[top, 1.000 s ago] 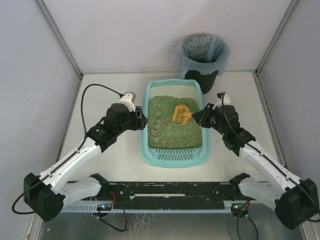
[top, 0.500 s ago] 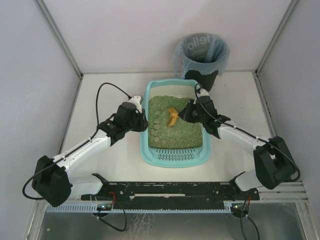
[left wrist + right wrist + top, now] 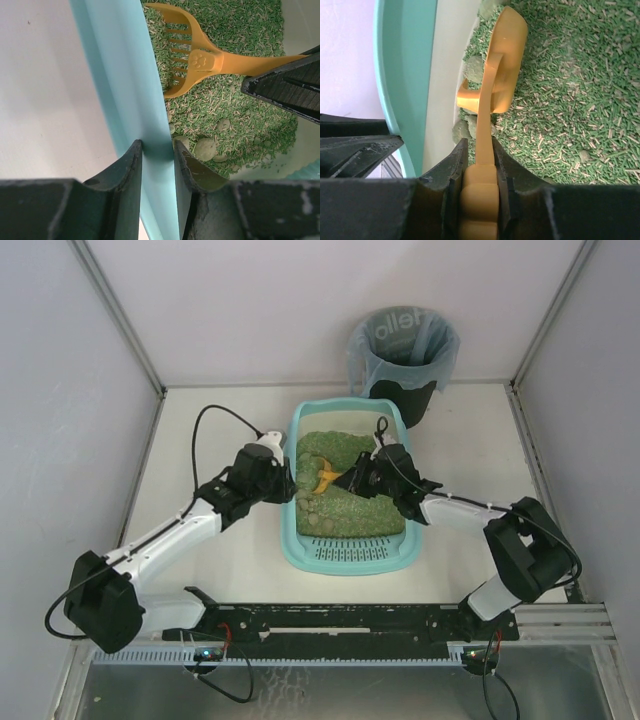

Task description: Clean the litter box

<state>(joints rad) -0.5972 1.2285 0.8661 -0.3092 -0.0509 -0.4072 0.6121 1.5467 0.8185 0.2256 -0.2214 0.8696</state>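
The left fingers (image 3: 128, 192) were nearly closed and pinched the left wall of the litter box (image 3: 125, 75) between them, one finger outside and one inside. The right fingers (image 3: 448, 172) were pressed on the handle of an orange scoop (image 3: 502, 60) and held it edge-on, with its head low over the green litter (image 3: 570, 90) near the pale inner wall. Only the left wrist view showed the scoop's slotted tines and the small paw mark on its neck; some round clumps (image 3: 205, 148) lay in the litter close to the inner finger. Only the top view showed the whole box in the centre of the table (image 3: 220, 410), and a black bin (image 3: 403, 350) with a bluish liner just beyond its upper right corner. There the long axis of the box ran from bottom to top of the frame, with the slotted ledge at the lower end. The scoop lay across it, head to the left.
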